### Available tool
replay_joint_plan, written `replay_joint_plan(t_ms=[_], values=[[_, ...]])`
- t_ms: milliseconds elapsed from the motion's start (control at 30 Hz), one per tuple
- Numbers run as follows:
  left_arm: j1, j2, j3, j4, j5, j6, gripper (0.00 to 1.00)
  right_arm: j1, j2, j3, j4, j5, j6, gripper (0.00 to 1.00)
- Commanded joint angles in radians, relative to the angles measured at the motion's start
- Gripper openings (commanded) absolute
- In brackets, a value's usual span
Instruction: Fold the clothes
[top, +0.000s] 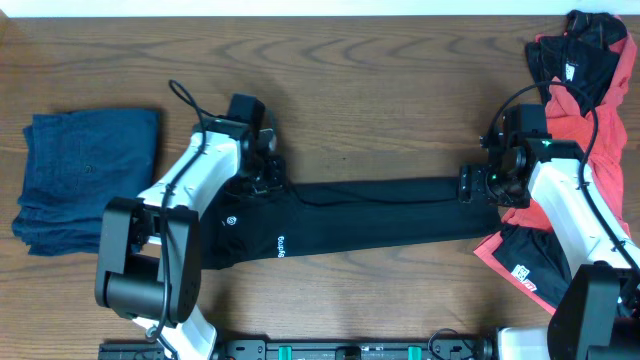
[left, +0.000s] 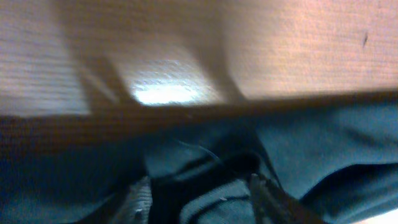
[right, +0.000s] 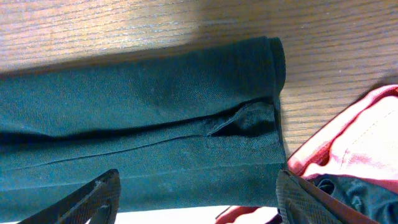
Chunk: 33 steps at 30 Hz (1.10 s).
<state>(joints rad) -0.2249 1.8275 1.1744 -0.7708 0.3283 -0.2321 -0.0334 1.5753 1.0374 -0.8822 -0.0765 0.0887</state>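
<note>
Trousers (top: 380, 215) of dark, smooth cloth lay stretched in one long, narrow band across the middle of the wooden table (top: 380, 90), seen from overhead, with small white marks near their left end. The left claw (top: 268, 172) sat at the upper left end of the band and the right claw (top: 472, 184) at its right end. A folded blue garment (top: 90, 180), roughly square, rested well apart at the table's left side. A loose heap of red and black clothes (top: 585, 110) crowded the right edge, touching the trousers' right end and lying beneath the right arm.

The left wrist view was blurred. Dark cloth filled the lower half, wood grain the upper. The two fingers (left: 140, 199) showed at the bottom with puckered cloth between them; whether they pinched it could not be told.

From the right wrist, the trousers' end showed a stitched hem, a long seam and a small wrinkle near the hem. The fingers (right: 99, 196) stood wide apart above the cloth, gripping nothing. Red fabric (right: 360, 137) with a black lining lay just beside the hem.
</note>
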Motion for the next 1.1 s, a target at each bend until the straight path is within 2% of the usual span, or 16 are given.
replay_joint_plan(t_ms=[0, 200, 267, 367, 467, 600, 700, 867, 933, 967, 1033, 1067], values=[[-0.027, 0.000, 0.013, -0.042, 0.001, 0.002, 0.49, -0.005, -0.010, 0.000, -0.001, -0.009, -0.028, 0.78], [-0.043, 0.000, 0.013, -0.167, 0.001, 0.002, 0.40, -0.006, -0.010, 0.000, 0.000, -0.006, -0.039, 0.78], [-0.043, 0.000, 0.013, -0.189, 0.000, 0.003, 0.28, -0.006, -0.010, 0.000, 0.000, -0.006, -0.039, 0.78], [-0.043, 0.000, 0.013, -0.201, -0.001, 0.014, 0.06, -0.006, -0.010, 0.000, -0.001, -0.005, -0.040, 0.78], [-0.043, 0.000, 0.013, -0.231, -0.001, 0.014, 0.06, -0.006, -0.010, 0.000, -0.001, -0.002, -0.042, 0.78], [-0.043, 0.000, 0.013, -0.350, -0.007, 0.034, 0.06, -0.006, -0.010, 0.000, -0.008, 0.030, -0.042, 0.78], [-0.043, 0.000, 0.013, -0.404, -0.067, 0.037, 0.06, -0.006, -0.010, 0.000, -0.010, 0.050, -0.040, 0.78], [-0.043, 0.000, 0.013, -0.400, -0.208, 0.016, 0.06, -0.006, -0.010, 0.000, -0.018, 0.052, -0.038, 0.78], [-0.043, 0.000, 0.013, -0.406, -0.214, 0.006, 0.07, -0.006, -0.010, 0.000, -0.023, 0.063, -0.037, 0.77], [-0.043, 0.000, 0.013, -0.418, -0.209, 0.005, 0.09, -0.006, -0.010, 0.000, -0.023, 0.073, -0.036, 0.78], [-0.043, 0.000, 0.013, -0.447, -0.206, 0.002, 0.30, -0.006, -0.010, 0.000, -0.016, 0.074, -0.034, 0.78], [-0.043, 0.000, 0.013, -0.459, -0.206, 0.002, 0.35, -0.006, -0.010, 0.000, -0.007, 0.065, -0.034, 0.78]])
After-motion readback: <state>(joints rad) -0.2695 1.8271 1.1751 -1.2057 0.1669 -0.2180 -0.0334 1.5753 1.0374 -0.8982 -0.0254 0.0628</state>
